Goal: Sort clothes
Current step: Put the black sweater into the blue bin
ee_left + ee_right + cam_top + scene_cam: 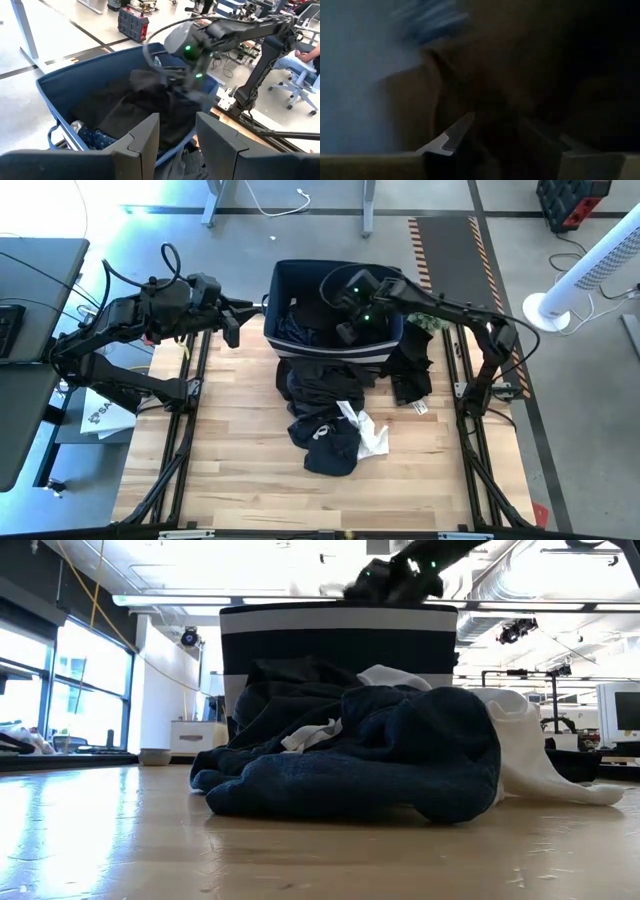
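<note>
The dark blue fabric bin (283, 275) stands at the table's far middle. My right gripper (350, 330) reaches down into it from the right and is part open over a black garment (145, 95), which spreads into the bin. A navy garment with white dots (95, 137) lies on the bin's bottom. A heap of black clothes (325, 405) with a white piece (370, 435) lies on the table in front of the bin. My left gripper (232, 325) is open and empty, level, just left of the bin. My right gripper slants down into the bin. The space between its fingers (455, 137) is dark and blurred in its wrist view; whether they hold no cloth, one layer or several, I cannot tell. The garment lies inside the bin.
Another black garment (410, 375) lies on the table right of the bin, under the right arm. Bare wooden tabletop (230, 440) lies left of and in front of the heap. Metal frame rails (190, 410) run along both sides. A person sits beyond the table (305, 55).
</note>
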Action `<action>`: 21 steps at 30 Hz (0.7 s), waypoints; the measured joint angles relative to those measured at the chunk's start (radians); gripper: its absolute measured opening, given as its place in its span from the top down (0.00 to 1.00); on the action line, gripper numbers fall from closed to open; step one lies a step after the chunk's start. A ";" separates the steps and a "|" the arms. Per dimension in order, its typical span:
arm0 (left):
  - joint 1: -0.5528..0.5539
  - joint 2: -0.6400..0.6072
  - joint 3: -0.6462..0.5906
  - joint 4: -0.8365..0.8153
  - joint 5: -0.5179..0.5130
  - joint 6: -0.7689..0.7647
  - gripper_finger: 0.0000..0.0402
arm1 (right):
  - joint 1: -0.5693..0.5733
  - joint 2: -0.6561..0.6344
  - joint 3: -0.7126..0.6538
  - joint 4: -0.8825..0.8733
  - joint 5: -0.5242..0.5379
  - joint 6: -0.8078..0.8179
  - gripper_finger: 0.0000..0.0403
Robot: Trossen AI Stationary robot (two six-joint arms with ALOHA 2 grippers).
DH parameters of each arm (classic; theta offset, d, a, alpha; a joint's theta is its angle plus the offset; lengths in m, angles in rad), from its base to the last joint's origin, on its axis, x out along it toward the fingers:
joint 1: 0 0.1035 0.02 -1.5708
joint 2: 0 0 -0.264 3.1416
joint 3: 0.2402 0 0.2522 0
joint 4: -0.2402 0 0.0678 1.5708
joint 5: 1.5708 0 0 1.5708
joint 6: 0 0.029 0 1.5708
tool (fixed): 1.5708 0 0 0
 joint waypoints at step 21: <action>-0.001 0.000 0.000 -0.055 0.001 -0.053 0.68 | -0.028 0.021 0.067 -0.099 0.385 -0.077 0.64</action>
